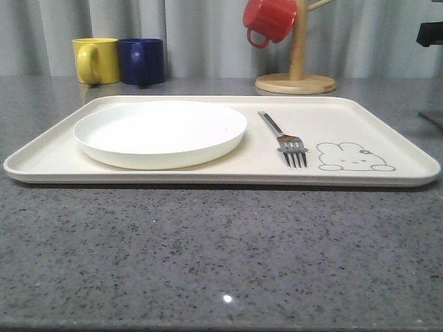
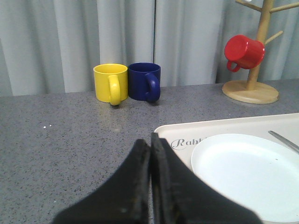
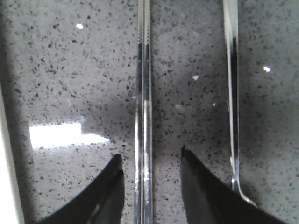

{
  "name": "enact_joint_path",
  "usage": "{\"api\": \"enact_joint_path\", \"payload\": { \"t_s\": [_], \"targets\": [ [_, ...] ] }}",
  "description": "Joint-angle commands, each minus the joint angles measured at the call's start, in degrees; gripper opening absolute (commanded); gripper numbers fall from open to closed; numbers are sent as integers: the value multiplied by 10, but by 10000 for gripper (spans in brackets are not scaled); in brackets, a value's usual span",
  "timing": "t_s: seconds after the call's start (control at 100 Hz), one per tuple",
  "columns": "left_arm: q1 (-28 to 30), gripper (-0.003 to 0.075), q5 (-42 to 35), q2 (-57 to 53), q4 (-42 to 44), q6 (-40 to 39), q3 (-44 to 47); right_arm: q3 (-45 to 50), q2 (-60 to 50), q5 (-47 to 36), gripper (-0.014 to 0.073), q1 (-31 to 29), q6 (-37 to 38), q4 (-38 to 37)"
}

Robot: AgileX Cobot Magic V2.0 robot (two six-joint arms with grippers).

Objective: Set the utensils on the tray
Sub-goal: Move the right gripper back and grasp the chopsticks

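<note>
On the tray (image 1: 387,128), right of the plate (image 1: 160,131), you see the fork (image 1: 285,139). Your right gripper (image 3: 150,168) is spread, straddling the chopsticks (image 3: 143,93); left gripper (image 2: 150,144) is clenched empty.

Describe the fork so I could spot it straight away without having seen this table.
Find the big cream tray on the grey counter. On it sit a round white plate at its left and a rabbit drawing at its right. The fork lies between them, tines toward the camera: the one shiny metal thing on the tray.
</note>
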Motion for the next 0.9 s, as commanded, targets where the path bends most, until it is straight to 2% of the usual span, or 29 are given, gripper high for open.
{"api": "enact_joint_path", "payload": {
  "t_s": [0.0,0.56,0.63,0.8,0.89],
  "targets": [
    [-5,-17,-44,2,-2,0,-15,-11,-19,-20,311,-4,-7,-3],
    [-5,-17,-44,2,-2,0,-15,-11,32,-12,295,-4,-7,12],
    [-5,-17,-44,2,-2,0,-15,-11,32,-9,227,-4,-7,12],
    [-5,-17,-44,2,-2,0,-15,-11,32,-7,-36,-4,-7,20],
    [-5,-17,-44,2,-2,0,-15,-11,31,-8,-66,-4,-7,25]
  ]
}}
